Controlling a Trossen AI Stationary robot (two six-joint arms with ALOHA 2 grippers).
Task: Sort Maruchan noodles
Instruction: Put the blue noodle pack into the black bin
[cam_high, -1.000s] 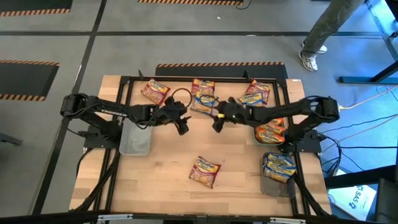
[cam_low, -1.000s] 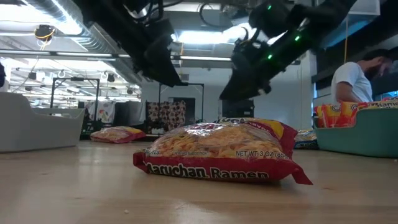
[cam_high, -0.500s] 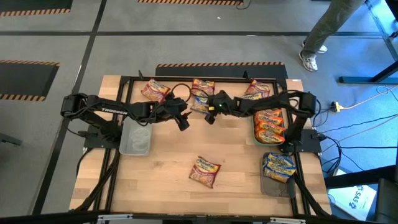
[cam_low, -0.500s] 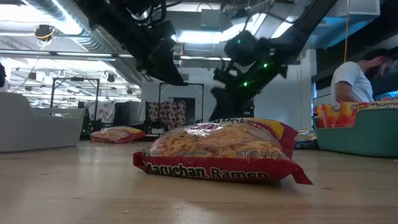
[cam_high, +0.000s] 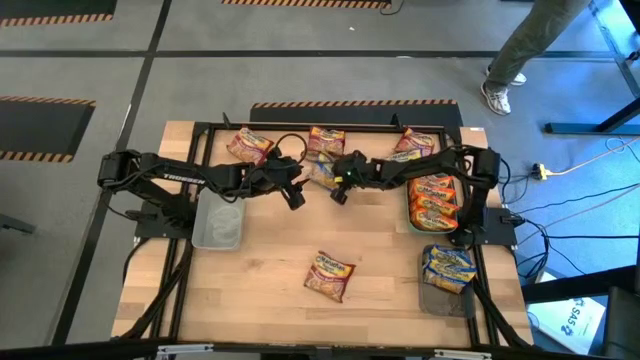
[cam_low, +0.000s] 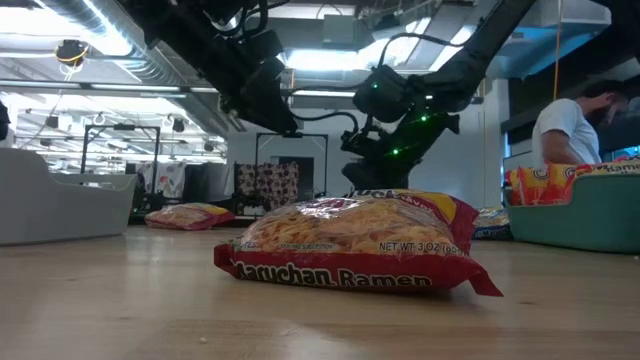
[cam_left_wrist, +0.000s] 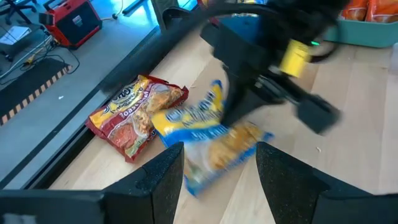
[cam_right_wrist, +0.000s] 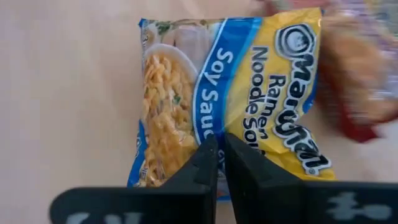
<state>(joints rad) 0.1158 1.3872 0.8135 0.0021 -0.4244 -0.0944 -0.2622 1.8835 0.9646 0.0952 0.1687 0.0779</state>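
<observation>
Beside a maroon packet (cam_left_wrist: 134, 115), right gripper (cam_right_wrist: 219, 163) jaws pinch the blue-and-yellow packet (cam_right_wrist: 227, 93); left gripper (cam_high: 292, 196) jaws half open

"Maruchan Ramen Noodle Soup, Soy Sauce" on blue-and-yellow packet (cam_right_wrist: 230, 93); "NET WT 3 OZ" on maroon packet (cam_low: 350, 245)
</observation>
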